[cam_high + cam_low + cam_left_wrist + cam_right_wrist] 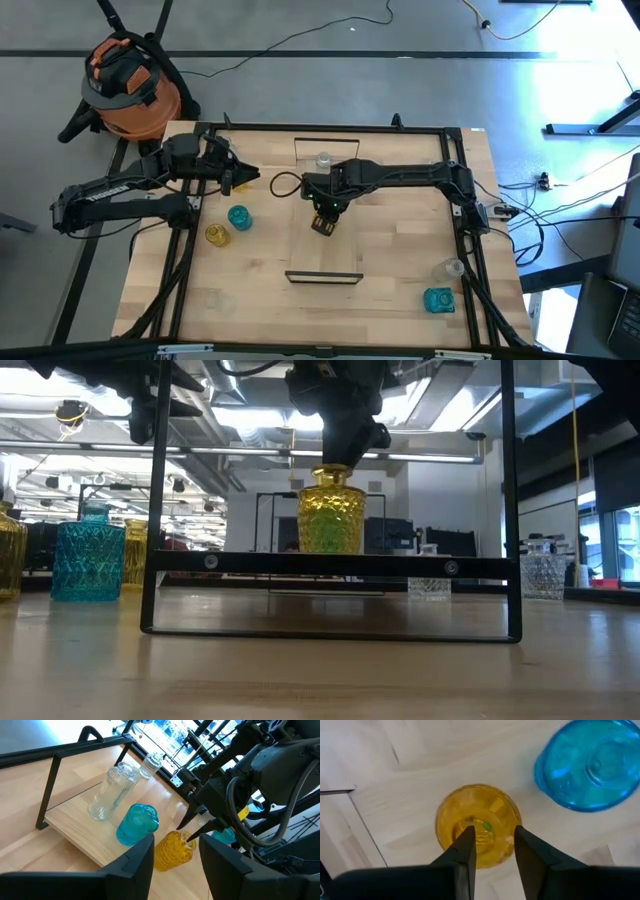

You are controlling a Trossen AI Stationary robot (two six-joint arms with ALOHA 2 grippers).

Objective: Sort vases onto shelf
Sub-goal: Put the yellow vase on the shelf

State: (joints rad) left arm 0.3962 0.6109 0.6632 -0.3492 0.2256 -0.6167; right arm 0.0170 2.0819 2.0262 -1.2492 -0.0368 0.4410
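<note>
High view: the right tool (pixel 322 222) hangs over the middle of the shelf (pixel 340 255). In the low view, an amber vase (pixel 332 510) stands upright on the shelf board. The right tool's fingers sit above it, clear of its neck. The left tool (pixel 245 178) is open and empty above the desk (pixel 400 310), left of the shelf. A teal vase (pixel 238 216) stands on the desk nearby.
</note>
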